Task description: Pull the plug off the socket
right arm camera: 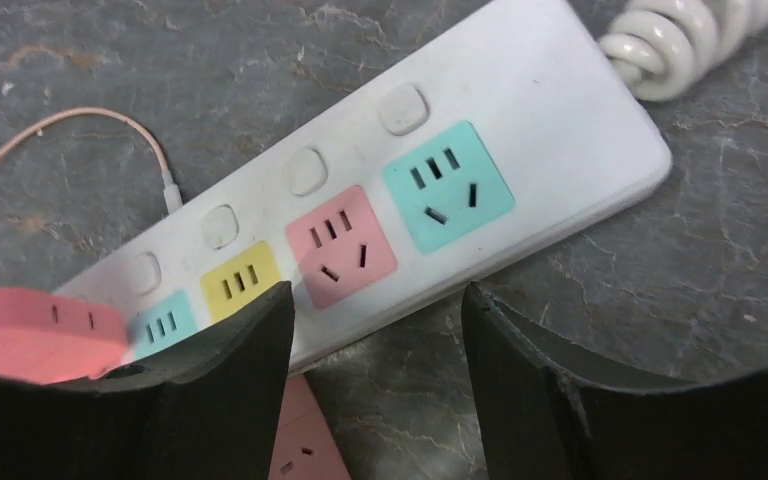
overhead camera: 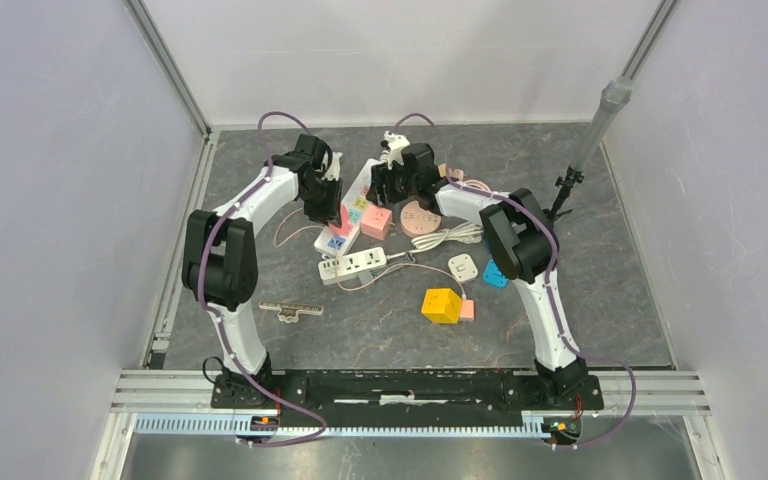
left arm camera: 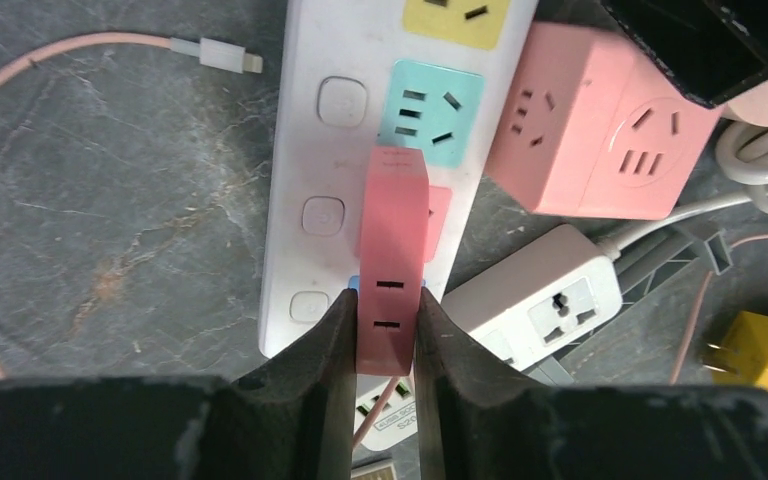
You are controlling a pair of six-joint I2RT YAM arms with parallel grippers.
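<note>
A dark marbled surface point(overhead camera: 580, 320) carries a long white strip point(left arm camera: 305, 150), a shorter strip point(overhead camera: 352, 265), a pink cube point(overhead camera: 376, 222), a yellow cube point(overhead camera: 441, 305), a coiled cord point(overhead camera: 450, 236) and a pink cable point(left arm camera: 60, 50).

Surface point(left arm camera: 110, 200): dark grey, stone-look w/ pale veins. Power strip point(left arm camera: 305, 120): white body and btns; socket faces teal, pink, yellow, blue. Plug point(left arm camera: 392, 230): coral pink w/ two dark slots. Left tool point(left arm camera: 385, 305) and right tool point(right arm camera: 375, 300): matte black. Cube socket point(left arm camera: 580, 130): pink. Other cube point(overhead camera: 441, 305): yellow. Thin cable point(left arm camera: 60, 50): pale pink, white tip. Coiled cord point(right arm camera: 680, 40): white.
</note>
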